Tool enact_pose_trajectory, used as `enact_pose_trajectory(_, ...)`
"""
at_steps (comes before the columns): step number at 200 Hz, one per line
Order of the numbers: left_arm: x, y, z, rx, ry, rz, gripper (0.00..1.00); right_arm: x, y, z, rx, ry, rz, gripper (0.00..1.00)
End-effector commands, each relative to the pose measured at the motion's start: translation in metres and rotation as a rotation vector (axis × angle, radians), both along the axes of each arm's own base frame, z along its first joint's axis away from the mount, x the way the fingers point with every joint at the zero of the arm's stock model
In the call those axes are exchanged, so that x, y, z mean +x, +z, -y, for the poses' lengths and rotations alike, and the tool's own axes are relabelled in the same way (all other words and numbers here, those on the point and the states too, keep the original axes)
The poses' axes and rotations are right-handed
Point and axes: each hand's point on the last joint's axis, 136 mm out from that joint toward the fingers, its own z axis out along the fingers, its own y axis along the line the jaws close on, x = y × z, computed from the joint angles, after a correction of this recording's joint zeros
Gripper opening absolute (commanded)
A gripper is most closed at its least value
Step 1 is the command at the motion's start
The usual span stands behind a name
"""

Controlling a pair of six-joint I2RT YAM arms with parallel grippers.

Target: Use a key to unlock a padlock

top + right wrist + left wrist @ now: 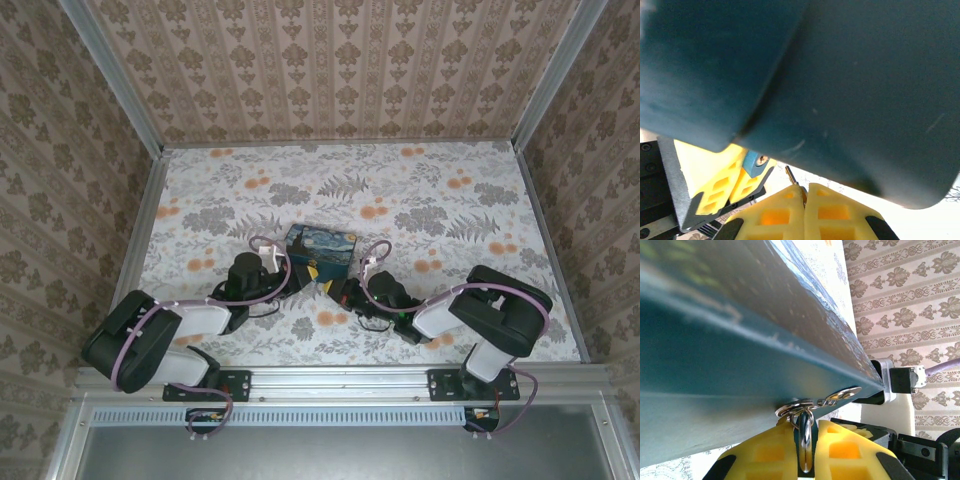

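Note:
The padlock's metal shackle [807,437] hangs from the box's hasp [825,400], and my left gripper [807,427] is shut on the padlock just below the box's edge. From the right wrist view, the blue padlock body [756,162] shows between the left gripper's yellow fingers [722,182], keyhole end facing out. My right gripper [805,191] is shut on the key [792,175], a thin metal blade sticking up and left. A small gap separates its tip from the padlock body. Seen from above, the left gripper [303,275] and right gripper [338,290] meet at the box's near side.
The dark-blue Starry Night box [322,250] stands mid-table on the floral surface [430,200] and looms close over both wrist cameras. Patterned walls [340,70] enclose the table on three sides. The right arm's white and black wrist [900,380] sits just beside the box corner.

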Motion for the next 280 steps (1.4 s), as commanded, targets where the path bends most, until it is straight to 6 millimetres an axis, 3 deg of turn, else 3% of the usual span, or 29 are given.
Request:
enact_pose_trajectory(1,0.006,0.021,0.002,-0.045,0.005,0.074,0.0,0.006,0.015,-0.006,0.042,-0.017,0.03,0.0)
enact_pose_trajectory(280,0.003,0.02,0.009,-0.036,-0.005,0.07,0.0,0.024,0.038,-0.004,0.054,-0.04,0.088,0.0)
